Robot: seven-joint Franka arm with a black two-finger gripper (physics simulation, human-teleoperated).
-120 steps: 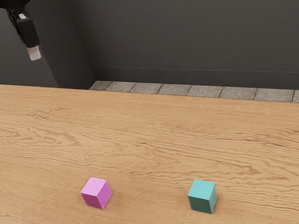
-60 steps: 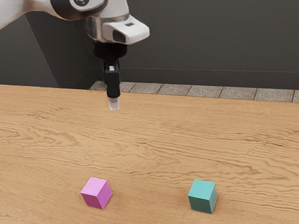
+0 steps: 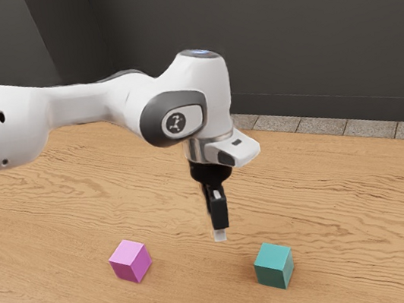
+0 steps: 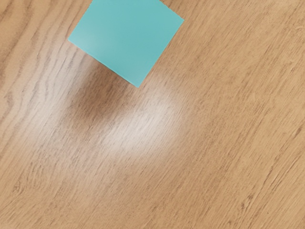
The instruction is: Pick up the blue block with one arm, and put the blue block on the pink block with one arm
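Two blocks are counted on the one wooden tabletop [image 3: 348,197]: a single blue block [image 3: 274,265] and a single pink block [image 3: 130,260]. One white arm [image 3: 66,119] is seen, brought in from the exterior view's left and bent down over the wood. The blue block is found toward the near edge, to the exterior view's right of the pink block and well apart from it, with bare wood between them. It is shown as a small cube in a turquoise shade of blue, set flat and upright, with a lighter top face, darker side faces and one vertical edge turned toward the exterior camera. In the wrist view its top is seen as a plain, unmarked turquoise square set cornerwise to the wood grain, with a soft shadow cast on the wood beside it. The black jaws are hung above the tabletop between the two blocks, nearer the blue one and apart from it; they are viewed edge-on, so whether they are spread or closed cannot be told.
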